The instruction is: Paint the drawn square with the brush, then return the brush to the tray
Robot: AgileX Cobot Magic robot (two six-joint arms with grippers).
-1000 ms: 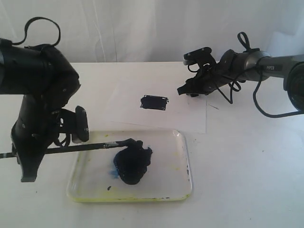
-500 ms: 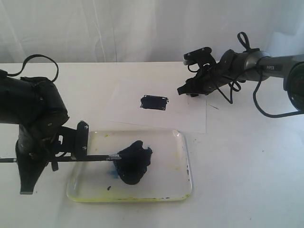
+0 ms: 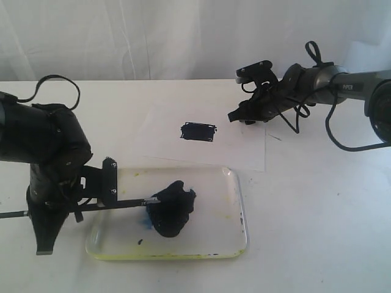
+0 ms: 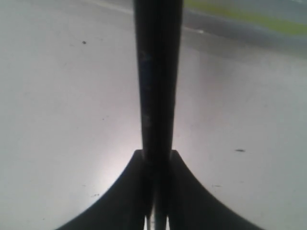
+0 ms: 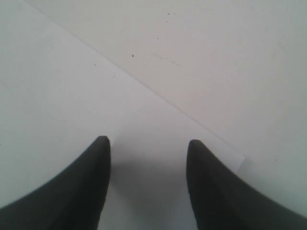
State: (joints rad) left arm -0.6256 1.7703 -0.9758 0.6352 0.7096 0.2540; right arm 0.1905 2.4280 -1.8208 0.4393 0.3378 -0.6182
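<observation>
The exterior view looks down from a raised spot across the tabletop (image 3: 317, 213) toward a white curtain (image 3: 183, 36). The left wrist view sits very close, sighting along the brush (image 4: 157, 86) to the tray (image 4: 249, 21) rim, which the exterior view also shows. The right wrist view looks closely down on a corner of the paper sheet (image 5: 72, 96), likewise shared.

Tray (image 3: 243, 215) sits on the table (image 3: 317, 232), front, left of centre. Paint blob (image 3: 171, 210) lies in the tray, about mid. Brush (image 3: 125, 204) crosses the tray's left rim, tip end in the blob, handle running out left past the tray. My left gripper (image 4: 157, 158) is just left of the tray, on the handle. Paper sheet (image 3: 238, 149) lies just behind the tray. Drawn square (image 3: 198, 132) is on the sheet, behind the blob. My right gripper (image 5: 147, 143) is over the sheet's far right corner, well apart from the tray.
</observation>
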